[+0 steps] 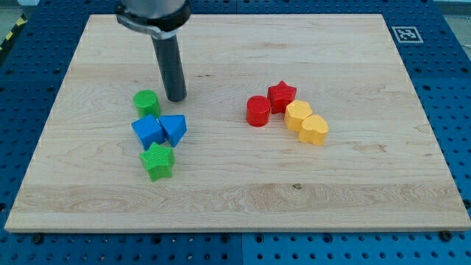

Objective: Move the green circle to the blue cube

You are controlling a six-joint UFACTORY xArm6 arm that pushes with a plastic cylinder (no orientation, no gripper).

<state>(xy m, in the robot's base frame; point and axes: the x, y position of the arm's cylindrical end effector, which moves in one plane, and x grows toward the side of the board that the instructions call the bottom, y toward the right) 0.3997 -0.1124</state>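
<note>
The green circle (pixel 146 102) lies on the wooden board at the view's left, touching or almost touching the top of the blue cube (pixel 149 131) just below it. A blue triangular block (pixel 174 129) sits against the cube's right side. A green star (pixel 157 161) lies just below the cube. My tip (pixel 176 98) rests on the board just right of the green circle, a small gap apart, and above the blue triangle.
A red circle (pixel 257 111), a red star (pixel 281 96), a yellow hexagon-like block (pixel 298 115) and a yellow heart (pixel 315 129) cluster right of centre. The wooden board (pixel 243 191) ends at blue perforated table edges on all sides.
</note>
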